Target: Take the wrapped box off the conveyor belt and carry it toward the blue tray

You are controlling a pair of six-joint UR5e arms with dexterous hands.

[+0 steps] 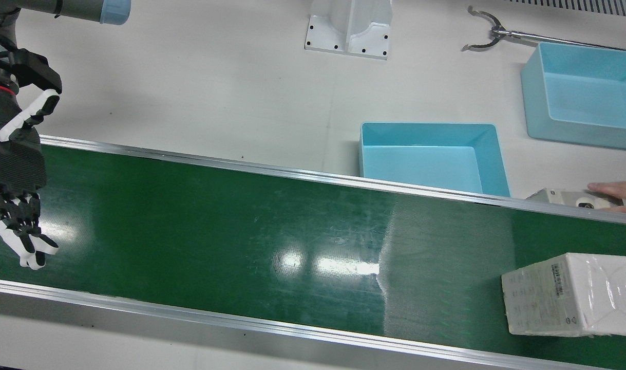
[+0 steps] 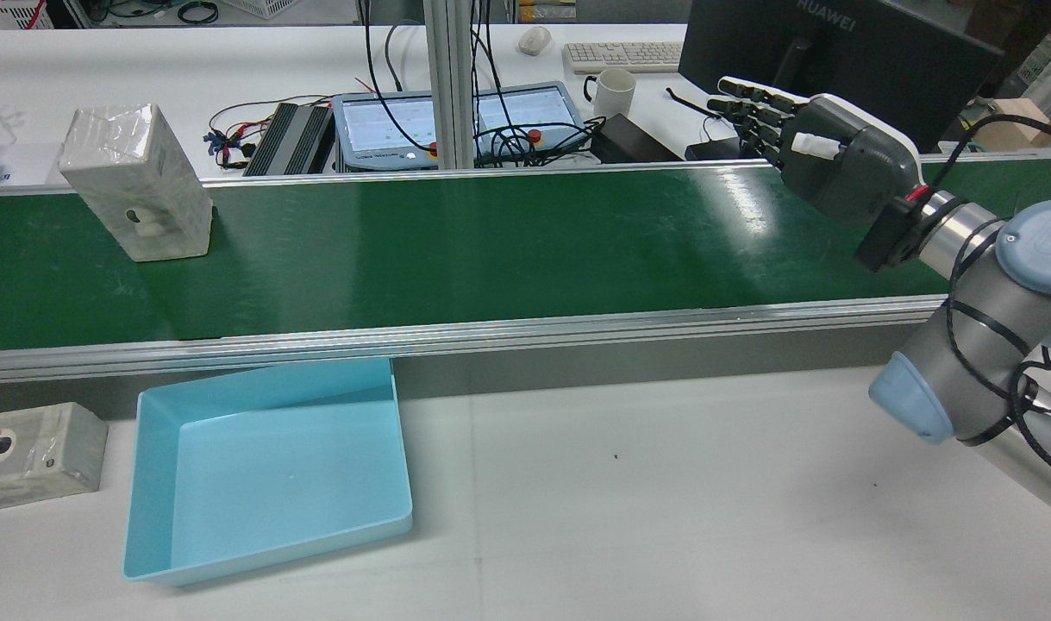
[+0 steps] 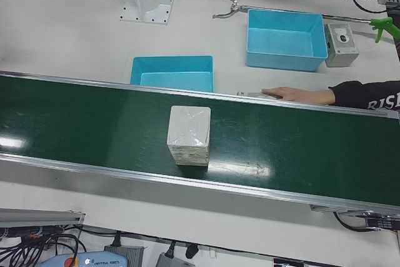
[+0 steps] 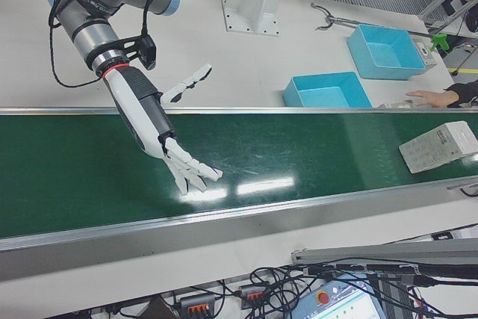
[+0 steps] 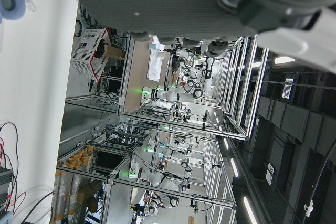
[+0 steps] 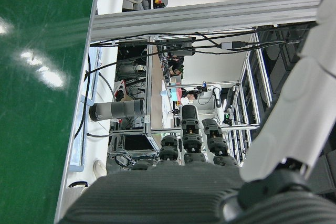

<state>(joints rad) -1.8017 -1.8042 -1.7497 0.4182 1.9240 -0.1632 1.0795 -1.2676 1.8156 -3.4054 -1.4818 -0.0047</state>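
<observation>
Right robot hand (image 4: 170, 156) is held spread and empty over the green belt (image 1: 241, 231); wrapped box (image 1: 569, 294) is stood on the belt's far end, well apart, near the blue tray (image 1: 431, 156).

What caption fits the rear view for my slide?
Right hand open above the conveyor belt, far from the wrapped box; blue tray waits empty.

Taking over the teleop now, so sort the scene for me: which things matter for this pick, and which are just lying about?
For the job: wrapped box on the conveyor belt; blue tray beside the belt; right hand, open over the belt.

Lying about: second blue bin, grabber tool, small grey box, person's hand.
</observation>
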